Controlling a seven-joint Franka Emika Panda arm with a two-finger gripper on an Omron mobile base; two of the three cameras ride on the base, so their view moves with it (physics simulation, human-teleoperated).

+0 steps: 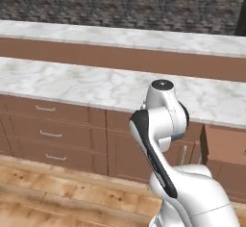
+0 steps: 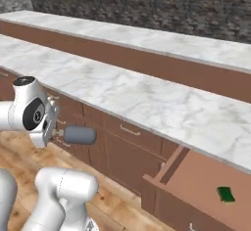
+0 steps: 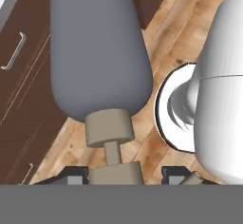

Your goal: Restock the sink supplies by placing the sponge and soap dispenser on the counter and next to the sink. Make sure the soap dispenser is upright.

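Soap dispenser (image 2: 79, 135) held by its pump top, lying sideways over the floor in front of the cabinets.

The fingers (image 3: 115, 174) are closed on the pump top, with the bottle body projecting horizontally. The bottle is judged rigid, smooth and light; held at the narrow top, the rounded body may swing or slip, so it must be turned upright before release on the counter (image 2: 147, 103). The sponge (image 2: 226, 194), judged soft and light, lies in an open drawer (image 2: 196, 176).

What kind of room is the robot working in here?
Most likely a kitchen: long marble worktops run over brown wooden cabinets with handled drawers, one open drawer holds a green sponge, and the gripper carries a soap dispenser.
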